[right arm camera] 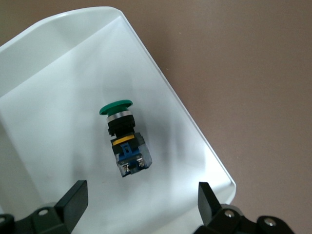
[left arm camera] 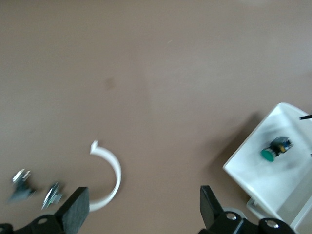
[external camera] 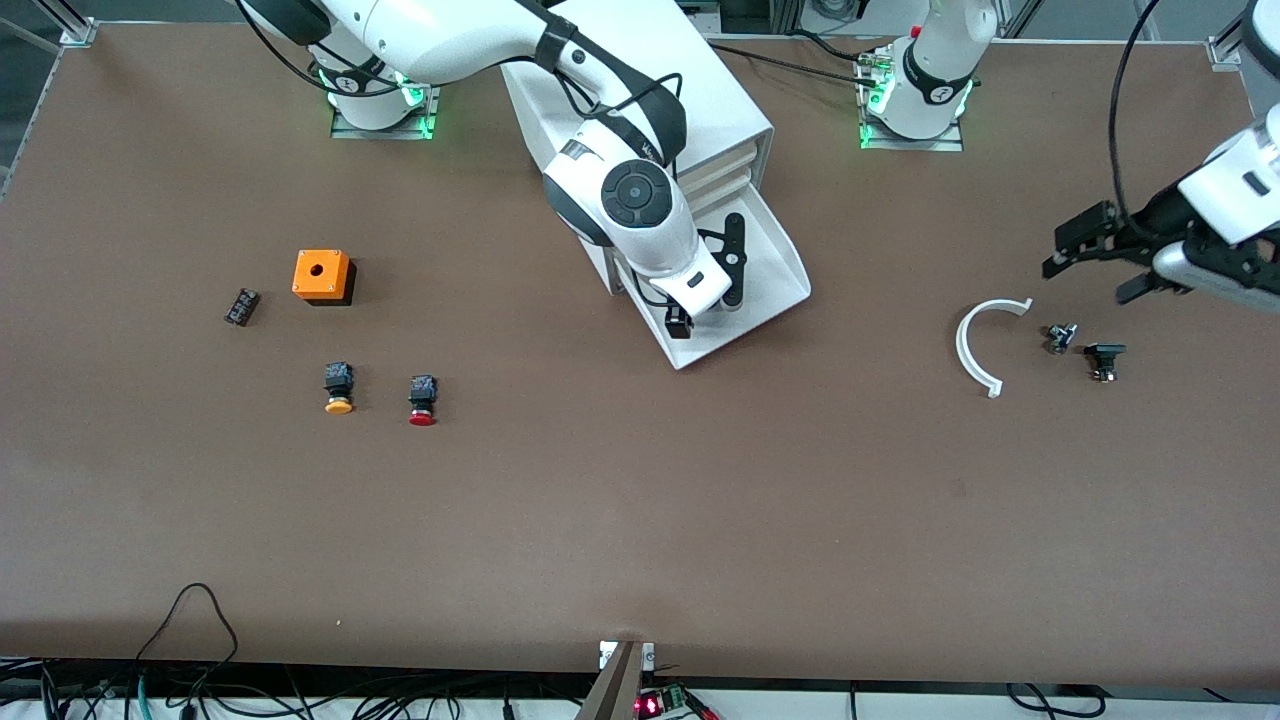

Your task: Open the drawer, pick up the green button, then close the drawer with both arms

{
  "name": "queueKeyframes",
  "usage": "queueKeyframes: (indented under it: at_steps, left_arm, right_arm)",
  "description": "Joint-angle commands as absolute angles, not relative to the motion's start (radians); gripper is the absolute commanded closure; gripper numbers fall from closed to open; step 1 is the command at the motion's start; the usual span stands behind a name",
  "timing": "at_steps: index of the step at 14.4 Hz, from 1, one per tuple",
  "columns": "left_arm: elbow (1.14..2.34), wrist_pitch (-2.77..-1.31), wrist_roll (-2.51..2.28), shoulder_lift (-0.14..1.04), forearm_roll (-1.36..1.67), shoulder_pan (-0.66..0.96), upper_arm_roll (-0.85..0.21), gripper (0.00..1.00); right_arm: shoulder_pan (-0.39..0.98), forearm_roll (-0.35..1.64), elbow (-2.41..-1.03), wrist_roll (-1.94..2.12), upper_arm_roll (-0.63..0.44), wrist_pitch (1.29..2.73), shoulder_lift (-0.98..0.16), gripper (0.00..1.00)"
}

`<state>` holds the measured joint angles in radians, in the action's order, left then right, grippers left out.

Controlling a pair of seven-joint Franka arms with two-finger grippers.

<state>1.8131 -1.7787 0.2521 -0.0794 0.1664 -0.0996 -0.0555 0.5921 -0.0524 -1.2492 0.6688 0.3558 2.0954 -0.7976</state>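
Observation:
The lowest drawer (external camera: 781, 266) of the white cabinet (external camera: 700, 95) is pulled out toward the front camera. The green-capped button (right arm camera: 124, 139) lies on its side in the drawer (right arm camera: 48, 97), its cap pointing to one side of the drawer. My right gripper (external camera: 735, 260) hangs open over the drawer and hides the button in the front view; in the right wrist view (right arm camera: 139, 202) its fingers stand wide apart above the tray, empty. My left gripper (external camera: 1090, 278) is open and empty above the table at the left arm's end. The left wrist view (left arm camera: 141, 209) shows the drawer (left arm camera: 253, 180) and the button (left arm camera: 275, 147) farther off.
A white curved piece (external camera: 975, 345) and two small dark parts (external camera: 1060, 337) (external camera: 1104, 360) lie under the left gripper. At the right arm's end are an orange box (external camera: 322, 275), a yellow-capped button (external camera: 339, 388), a red-capped button (external camera: 423, 400) and a small black part (external camera: 241, 306).

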Motion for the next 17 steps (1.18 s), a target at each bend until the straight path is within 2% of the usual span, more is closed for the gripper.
queueKeyframes:
  at_steps: [1, 8, 17]
  left_arm:
    - [1.737, -1.688, 0.114, -0.064, 0.054, -0.095, -0.077, 0.0]
    - [1.735, -1.625, -0.101, -0.087, -0.003, -0.095, -0.074, 0.0]
    - [1.723, -1.624, -0.106, -0.091, -0.002, -0.097, -0.066, 0.0]
  right_arm:
    - [0.598, -0.078, -1.209, 0.722, 0.368, 2.095, -0.836, 0.0]
    - [0.627, -0.149, -1.209, 0.723, 0.39, 2.095, -0.868, 0.0]
    - [0.646, -0.173, -1.207, 0.675, 0.388, 2.108, -0.896, 0.0]
